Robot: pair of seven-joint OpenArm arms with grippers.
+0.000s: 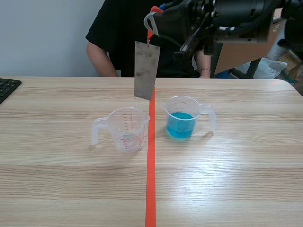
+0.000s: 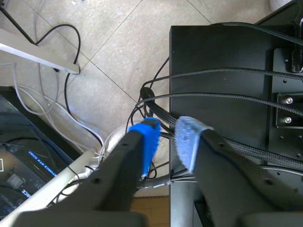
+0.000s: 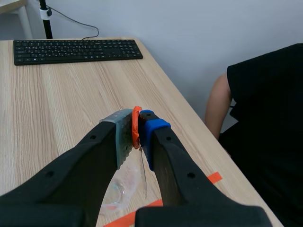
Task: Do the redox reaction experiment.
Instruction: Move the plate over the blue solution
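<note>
Closest to the lens in the scene view, a clear measuring cup [image 1: 127, 128] stands upright on the wooden table [image 1: 236, 179], just beside the orange-red tape line [image 1: 150, 189], handle pointing to 9 o'clock. Red graduation marks run down its wall, though the figures are too small to read. At its 3 o'clock, across the tape, sits a second cup [image 1: 181, 118] about half full of blue liquid, handle toward 3 o'clock; its scale cannot be read either.

From the blue-filled cup's 11 o'clock, a dull grey metal sheet [image 1: 146, 70] hangs in the air, slightly tilted, its lower edge above the tape and clear of both cups. An orange tab [image 1: 150, 34] at its top is clenched between the fingers of the right gripper [image 1: 154, 16], whose arm stands raised across the top. The right wrist view confirms the pinch (tab squeezed between both pads).

The left gripper [image 2: 163, 142] hangs off the table over floor tiles and cables [image 2: 156, 101], beside a black cabinet [image 2: 222, 56], fingers slightly apart and holding nothing. White lettering on a dark case nearby is too small to trust.

A keyboard [image 1: 7, 87] lies at 9 o'clock; a person [image 1: 123, 33] in black sits at 12.
</note>
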